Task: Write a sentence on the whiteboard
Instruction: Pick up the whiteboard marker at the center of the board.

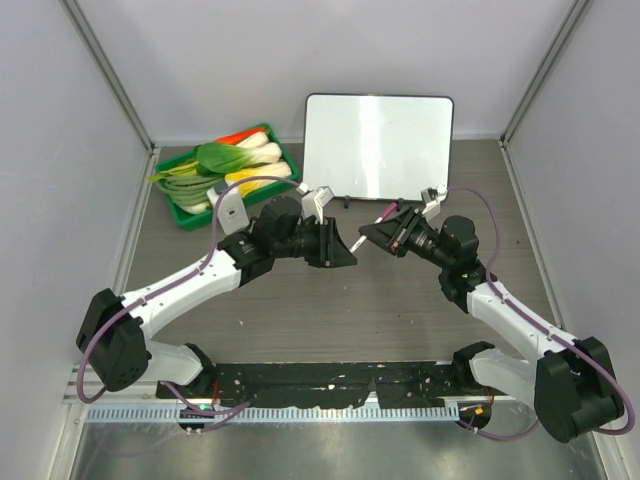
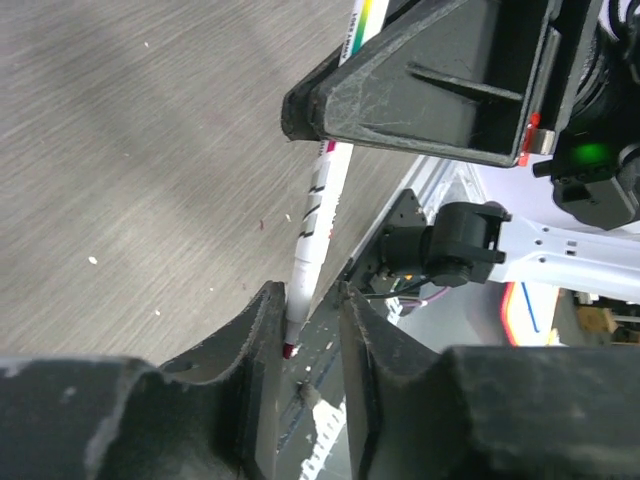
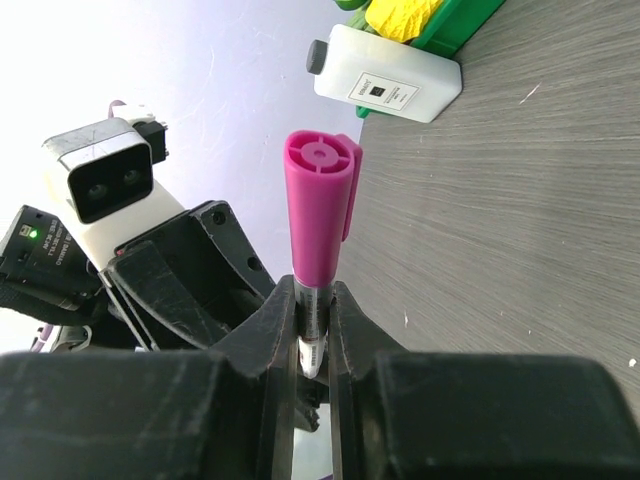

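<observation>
The whiteboard (image 1: 378, 145) stands propped at the back centre, its face blank white; no sentence shows on it. Mid-table, my right gripper (image 1: 368, 235) is shut on a white marker (image 3: 318, 310), whose pink cap (image 3: 320, 205) sits on its writing end. In the left wrist view the marker's barrel (image 2: 325, 195) runs down from the right gripper (image 2: 430, 90), and its magenta back end lies between the jaws of my left gripper (image 2: 310, 300). The back end rests against one finger (image 2: 255, 325) and a gap stays to the other, so the left gripper (image 1: 352, 250) is open around it.
A green tray (image 1: 177, 213) of vegetables sits at the back left. A white bottle (image 3: 385, 75) with a grey cap lies beside it. The cell's walls close in on both sides, and a black rail (image 1: 320, 385) runs along the near edge.
</observation>
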Controlling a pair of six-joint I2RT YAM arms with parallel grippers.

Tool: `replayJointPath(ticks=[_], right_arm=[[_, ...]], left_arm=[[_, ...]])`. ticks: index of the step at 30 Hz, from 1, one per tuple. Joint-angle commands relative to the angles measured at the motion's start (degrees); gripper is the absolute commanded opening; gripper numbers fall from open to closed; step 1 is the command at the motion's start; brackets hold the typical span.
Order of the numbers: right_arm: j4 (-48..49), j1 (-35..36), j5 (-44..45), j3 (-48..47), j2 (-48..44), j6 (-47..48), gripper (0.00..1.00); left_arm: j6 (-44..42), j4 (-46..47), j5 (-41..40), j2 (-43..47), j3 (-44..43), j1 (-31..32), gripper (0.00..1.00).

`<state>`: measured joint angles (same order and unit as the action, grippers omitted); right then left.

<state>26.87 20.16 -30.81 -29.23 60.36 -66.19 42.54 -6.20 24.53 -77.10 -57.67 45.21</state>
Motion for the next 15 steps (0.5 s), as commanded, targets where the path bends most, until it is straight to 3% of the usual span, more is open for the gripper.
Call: replayJointPath(ticks=[1, 4, 8, 10, 13, 14, 15], right_arm=[[3.01, -0.47, -0.31, 0.41, -1.12, 0.19, 0.01], [2.40, -0.56, -0.48, 0.32, -0.86, 0.80, 0.02], [0.12, -0.83, -1.27, -1.17, -0.59, 3.17, 0.03], [-2.08, -0.91, -1.71, -2.84, -0.42, 6.07, 0.16], [-10.51, -1.09, -1.10, -7.58, -0.59, 12.82, 0.58], [-13.57, -1.26, -0.31, -9.16, -0.94, 14.15, 0.66], [-14.30, -1.18, -0.04, -9.61, -1.12, 15.82, 0.83]], left_arm=[[-0.97, 1.72, 0.52, 0.20, -0.60, -0.04, 0.19], [-1.32, -0.04, -1.06, 0.20, -1.13, -0.12, 0.00], [-1.76, -1.97, -2.03, 1.51, -1.13, -0.65, 0.00], [-1.85, -2.94, -2.73, 2.39, -1.13, -0.91, 0.00], [-1.85, -3.82, -3.61, 4.41, -1.04, -1.44, 0.00], [-1.94, -3.82, -3.53, 4.85, -1.13, -1.53, 0.00], [-1.94, -4.17, -3.53, 5.38, -1.30, -1.70, 0.00]])
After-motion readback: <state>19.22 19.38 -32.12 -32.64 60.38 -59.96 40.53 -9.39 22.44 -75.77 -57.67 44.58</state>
